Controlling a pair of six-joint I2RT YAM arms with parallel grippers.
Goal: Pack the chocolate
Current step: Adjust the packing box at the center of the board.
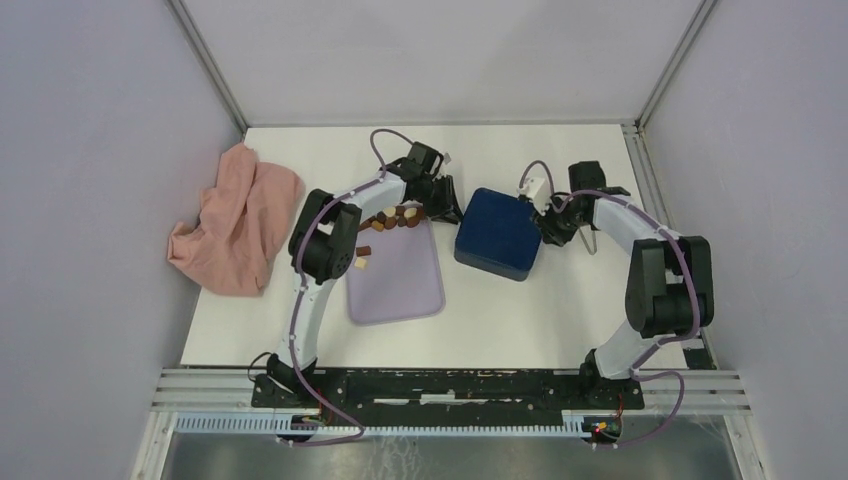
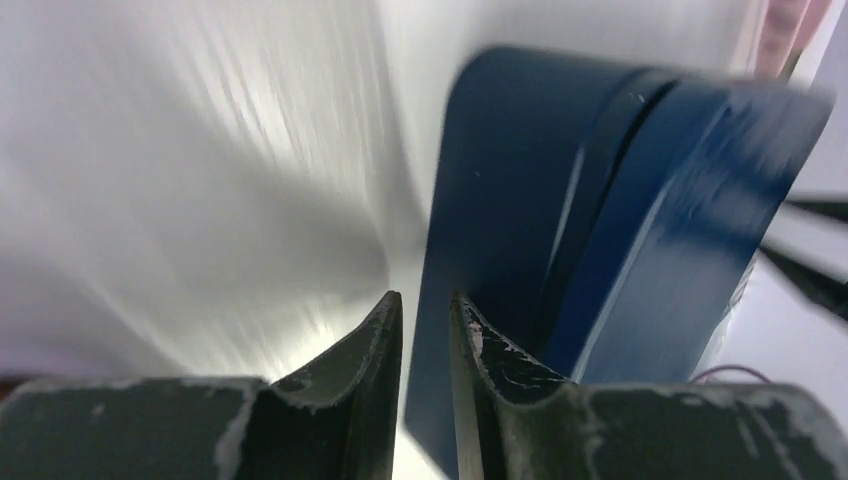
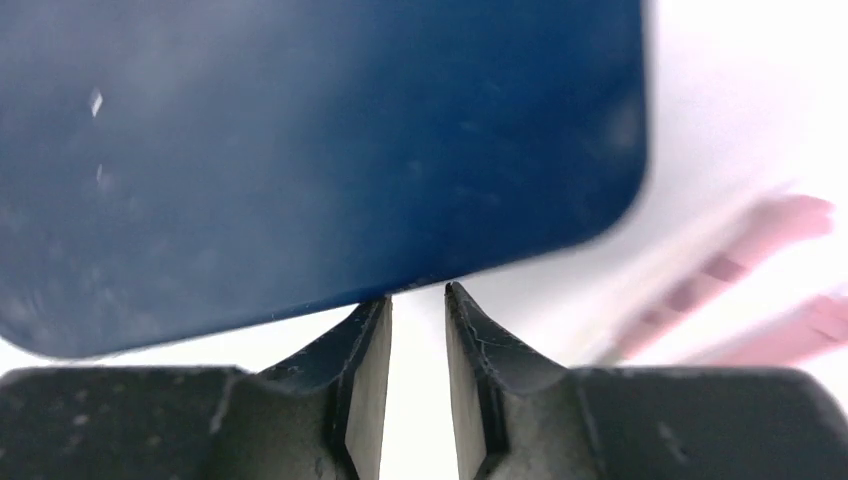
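No writing, label, brand or number is legible on the chocolate [image 1: 397, 217], blue box [image 1: 497, 233] or lilac tray [image 1: 395, 285].

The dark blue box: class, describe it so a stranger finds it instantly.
On the white table, right of the flat lilac tray, sits the dark blue, round-cornered box. Unlike the pale tray and crumpled pink cloth, it is dark and blocky.

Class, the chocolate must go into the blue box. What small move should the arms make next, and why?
Probably grip and lift the lid. The blue box looks closed, its lid seam showing in the left wrist view, while the chocolate lies on the lilac tray. The left gripper and right gripper sit on opposite sides of the box, jaws narrowly apart and empty.
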